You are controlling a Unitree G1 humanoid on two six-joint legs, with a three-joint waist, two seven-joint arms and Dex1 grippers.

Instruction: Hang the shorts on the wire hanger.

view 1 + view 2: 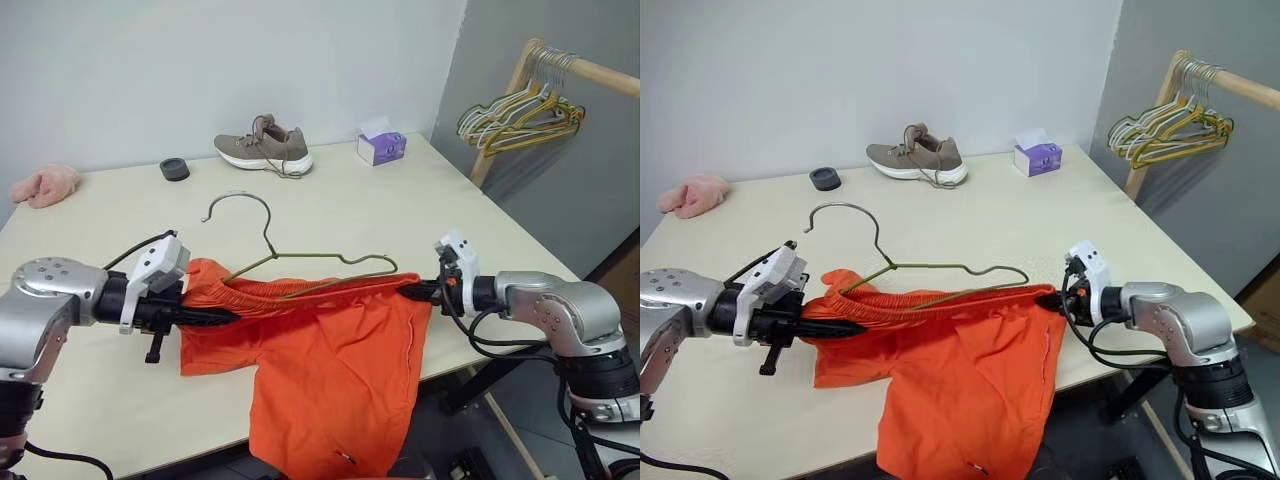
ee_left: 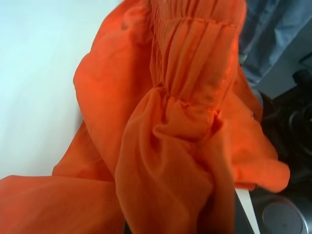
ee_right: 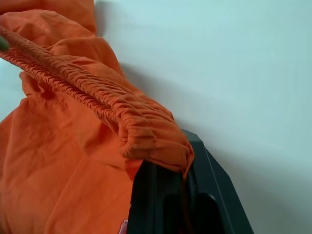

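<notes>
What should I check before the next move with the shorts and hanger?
1. Left gripper shut on the shorts' waistband: ok.
2. Right gripper shut on the waistband's other end: ok.
3. Waistband stretched between both grippers: ok.
4. Wire hanger threaded through the shorts: cannot tell; one end sits at the waistband.
5. Shorts fully on the table: not ok, a leg hangs over the front edge.
6. Shoe and tissue box apart from the work: ok.

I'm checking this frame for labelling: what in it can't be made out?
- Left gripper: its fingers lie buried in the shorts in the head views.
- Wire hanger: its lower bar is under the waistband.
- Shorts' hem: cut off by the head views' bottom edge.
- Hangers on the rack: too bunched to count.
</notes>
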